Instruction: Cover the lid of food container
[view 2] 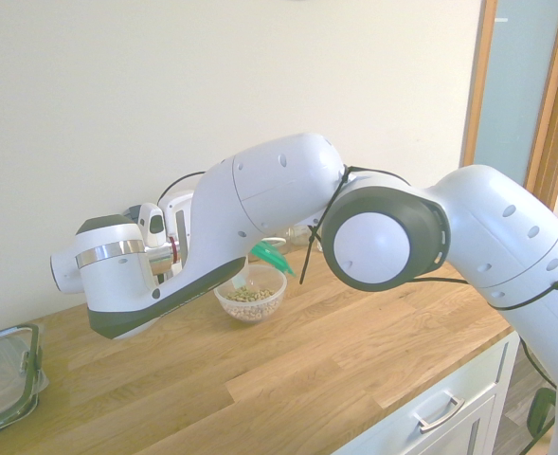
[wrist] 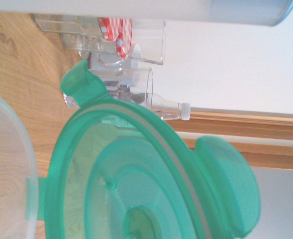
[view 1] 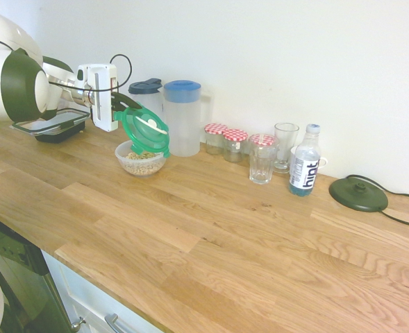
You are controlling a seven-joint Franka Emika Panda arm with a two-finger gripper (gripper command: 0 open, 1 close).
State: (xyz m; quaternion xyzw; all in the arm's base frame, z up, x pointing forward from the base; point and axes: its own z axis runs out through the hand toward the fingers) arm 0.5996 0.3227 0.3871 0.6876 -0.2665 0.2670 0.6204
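The round green lid [view 1: 145, 130] hangs tilted, nearly on edge, just above the food container [view 1: 141, 159], a small clear bowl with beige grainy food on the wooden counter. My gripper [view 1: 123, 107] is shut on the lid's upper left edge and comes in from the left. In the second exterior view the arm hides most of the lid [view 2: 271, 254]; only a green edge shows above the bowl [view 2: 251, 295]. The wrist view is filled by the lid [wrist: 136, 179], with the bowl's clear rim [wrist: 17, 169] beside it.
Behind the bowl stand two jugs with blue lids [view 1: 183, 118]. To the right are red-checked jars [view 1: 225, 141], two glasses [view 1: 262, 158], a water bottle [view 1: 304, 161] and a dark round base [view 1: 358, 193]. A rectangular black-rimmed container [view 1: 55, 125] sits at the left.
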